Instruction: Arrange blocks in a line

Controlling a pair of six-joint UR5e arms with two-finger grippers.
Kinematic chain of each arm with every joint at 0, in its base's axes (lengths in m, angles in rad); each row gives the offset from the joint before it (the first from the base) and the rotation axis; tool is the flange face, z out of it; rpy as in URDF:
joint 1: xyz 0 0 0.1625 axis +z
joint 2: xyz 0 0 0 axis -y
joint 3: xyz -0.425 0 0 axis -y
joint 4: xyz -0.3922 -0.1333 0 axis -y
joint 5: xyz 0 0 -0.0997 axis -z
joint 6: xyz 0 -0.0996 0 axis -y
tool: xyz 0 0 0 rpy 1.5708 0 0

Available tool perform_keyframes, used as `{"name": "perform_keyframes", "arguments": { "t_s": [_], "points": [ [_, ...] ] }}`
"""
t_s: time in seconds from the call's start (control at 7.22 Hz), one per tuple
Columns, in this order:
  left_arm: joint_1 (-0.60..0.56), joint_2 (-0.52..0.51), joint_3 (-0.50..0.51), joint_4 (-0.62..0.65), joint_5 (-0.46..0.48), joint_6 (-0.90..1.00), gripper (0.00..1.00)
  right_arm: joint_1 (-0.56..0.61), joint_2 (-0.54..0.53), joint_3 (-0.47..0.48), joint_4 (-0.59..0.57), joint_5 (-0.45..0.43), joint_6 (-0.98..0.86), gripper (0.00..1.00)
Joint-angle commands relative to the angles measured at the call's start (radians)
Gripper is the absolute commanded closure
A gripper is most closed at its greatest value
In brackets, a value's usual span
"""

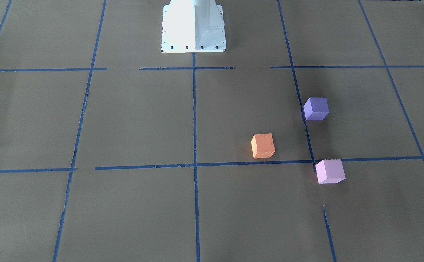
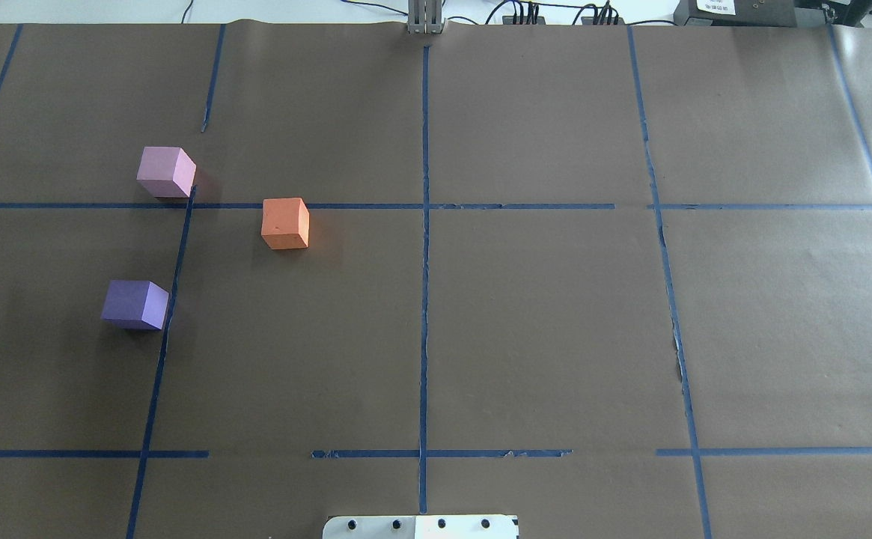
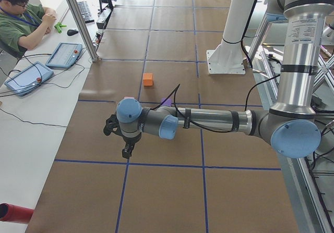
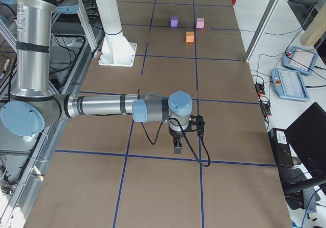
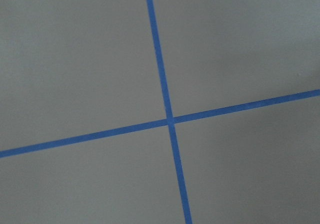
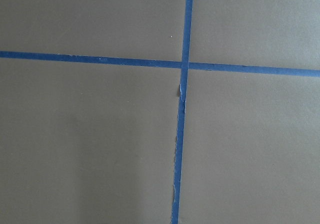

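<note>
Presently, orange block, purple block, pink block sitting apart, left fingers, right fingers hovering, seemingly too distant to tell if apart.

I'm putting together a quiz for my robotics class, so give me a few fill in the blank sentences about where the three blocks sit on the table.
1. The orange block, purple block and pink block all lie on the robot's ____ half of the table.
2. The block nearest the base is the ____ one.
3. The block closest to the centre tape line is the ____ one.

Missing words: left; orange; orange.
</note>
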Motion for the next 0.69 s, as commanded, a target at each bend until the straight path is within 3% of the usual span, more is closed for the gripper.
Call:
{"name": "perform_keyframes", "arguments": {
  "t_s": [0.0,0.14,0.55],
  "points": [
    [0.136,-0.053,-0.051,-0.046,-0.02,-0.2,0.0,0.0,0.0,0.0,0.0,0.0,0.0,0.0],
    [0.209,-0.126,-0.062,-0.048,-0.017,-0.37,0.0,0.0,0.0,0.0,0.0,0.0,0.0,0.0],
    [0.474,-0.34,-0.054,-0.043,0.196,-0.842,0.0,0.0,0.0,0.001,0.0,0.0,0.0,0.0]
  ]
}}
